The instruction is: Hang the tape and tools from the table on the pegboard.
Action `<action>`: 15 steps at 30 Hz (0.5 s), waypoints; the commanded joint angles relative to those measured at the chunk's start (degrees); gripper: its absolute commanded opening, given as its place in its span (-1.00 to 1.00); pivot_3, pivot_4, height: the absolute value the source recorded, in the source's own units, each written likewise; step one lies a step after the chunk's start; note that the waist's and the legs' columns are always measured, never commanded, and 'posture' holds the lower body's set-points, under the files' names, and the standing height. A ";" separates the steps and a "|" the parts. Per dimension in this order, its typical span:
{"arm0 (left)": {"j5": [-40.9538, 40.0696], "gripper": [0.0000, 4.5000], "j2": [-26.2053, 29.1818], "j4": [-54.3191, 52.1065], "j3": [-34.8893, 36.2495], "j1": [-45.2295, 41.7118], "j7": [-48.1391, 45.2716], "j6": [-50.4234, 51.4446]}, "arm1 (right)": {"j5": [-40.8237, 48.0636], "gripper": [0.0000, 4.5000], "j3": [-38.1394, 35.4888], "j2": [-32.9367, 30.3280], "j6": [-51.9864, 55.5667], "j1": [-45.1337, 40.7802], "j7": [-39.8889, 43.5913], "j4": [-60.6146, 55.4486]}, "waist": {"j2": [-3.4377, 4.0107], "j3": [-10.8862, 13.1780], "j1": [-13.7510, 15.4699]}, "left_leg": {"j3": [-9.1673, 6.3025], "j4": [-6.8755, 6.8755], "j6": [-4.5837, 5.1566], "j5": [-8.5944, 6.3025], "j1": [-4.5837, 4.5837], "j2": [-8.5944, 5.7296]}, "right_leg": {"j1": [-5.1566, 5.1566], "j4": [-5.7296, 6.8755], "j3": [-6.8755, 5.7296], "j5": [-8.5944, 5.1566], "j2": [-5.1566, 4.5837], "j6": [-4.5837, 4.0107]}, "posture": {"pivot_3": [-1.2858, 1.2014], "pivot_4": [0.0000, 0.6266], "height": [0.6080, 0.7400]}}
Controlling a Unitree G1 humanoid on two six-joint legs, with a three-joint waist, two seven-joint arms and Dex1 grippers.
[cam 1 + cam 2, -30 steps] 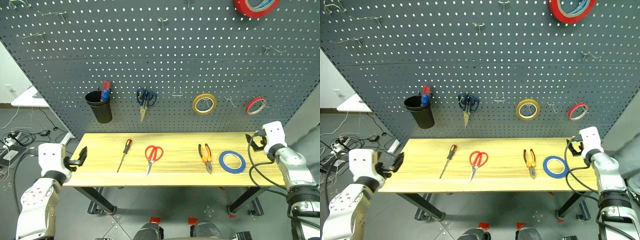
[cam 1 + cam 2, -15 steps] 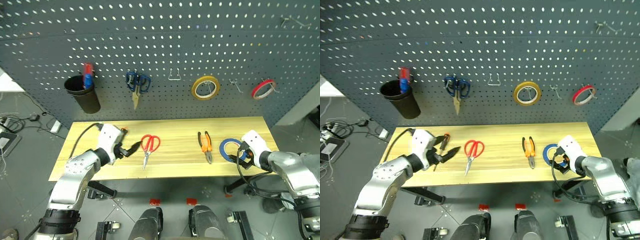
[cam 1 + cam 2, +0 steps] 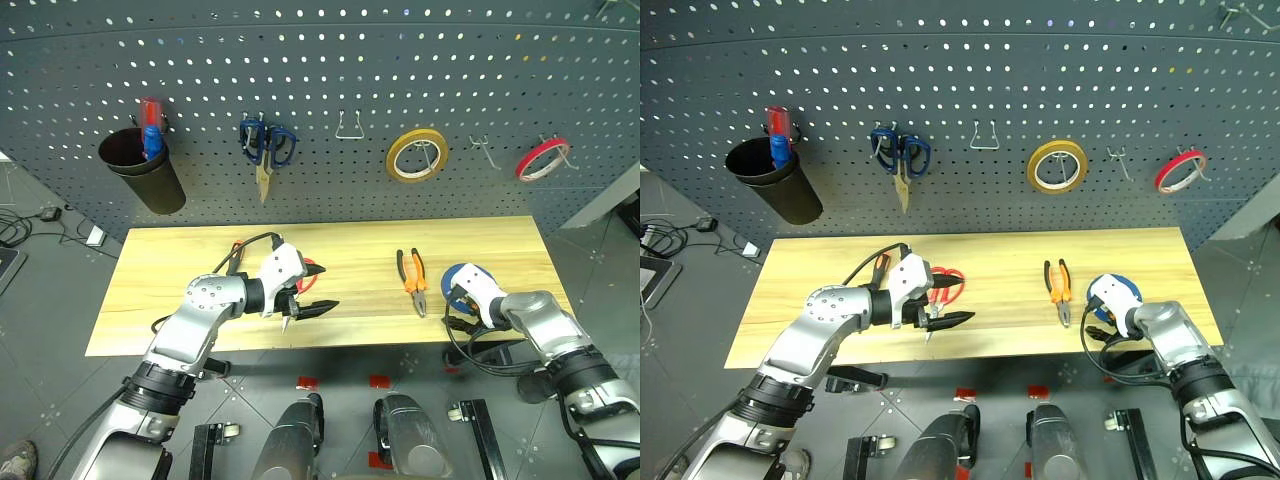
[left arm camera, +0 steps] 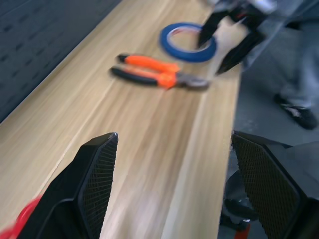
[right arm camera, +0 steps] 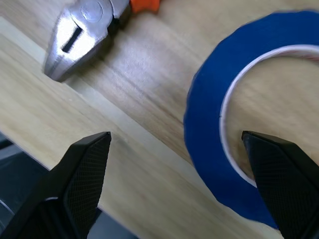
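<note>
1. Nearest, at the counter's (image 3: 180,262) front edge: left pincer (image 3: 318,306), fingers spread wide and empty, poised over the red-handled scissors (image 3: 312,270), which lie flat on the wood and are partly hidden by the arm.
2. Also at the front edge, towards the right end: right pincer (image 4: 231,42), fingers wide apart and empty, tips just above the blue tape (image 5: 234,149); tape ring flat on the counter, one finger over its hole, the other outside its rim.
3. Just left of the tape: orange-handled pliers (image 3: 412,281), flat on the wood, jaws pointing to the front edge, handles to the back.
4. Screwdriver: partly hidden behind the left arm; handle shows just behind the wrist, left of the red-handled scissors.
5. Farther back, upright behind the counter: pegboard (image 3: 330,60), dark grey with rows of holes.
6. Hung on the pegboard, left to right: black cup (image 3: 142,170), blue-handled scissors (image 3: 265,145), bare wire hook (image 3: 349,127), yellow tape ring (image 3: 417,155), red tape ring (image 3: 544,158).
</note>
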 commanded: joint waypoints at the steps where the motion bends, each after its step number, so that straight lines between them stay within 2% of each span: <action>1: 0.96 0.72 -0.49 0.57 0.03 -0.69 -0.21 -2.04 | -3.18 0.92 1.48 0.30 -3.53 -2.28 -0.50 5.12 | 0.00 0.00 -0.24 | 0.00 0.04 0.00 0.00 0.00 0.00 | 0.00 0.02 0.00 0.01 0.01 0.02 | -0.16 -0.04 1.00; 3: 1.20 0.72 -0.89 0.87 -0.05 -0.79 -0.10 -2.54 | -4.54 0.74 2.21 0.77 -5.03 -3.48 -0.45 7.90 | -0.01 0.00 -0.33 | -0.02 0.10 0.00 0.00 0.00 0.01 | 0.01 0.04 -0.01 0.03 0.02 0.05 | -0.16 -0.07 1.00; 12: 0.67 0.72 -2.10 0.06 0.74 -0.03 -0.47 -5.62 | -6.06 -0.66 1.76 1.81 -7.39 -8.11 1.87 18.67 | -0.03 -0.07 -0.38 | -0.04 0.47 0.00 -0.01 0.00 -0.03 | 0.12 0.03 0.05 0.29 0.04 0.49 | -0.18 -0.20 1.00; 15: -0.12 0.72 -2.81 -0.64 1.26 -0.16 -0.06 -5.49 | -4.97 -0.71 -0.40 0.44 -6.87 -7.09 2.00 14.86 | -0.02 -0.07 -0.23 | -0.05 0.49 -0.01 -0.01 -0.01 -0.05 | 0.12 0.03 0.06 0.36 0.03 0.60 | -0.18 -0.23 1.00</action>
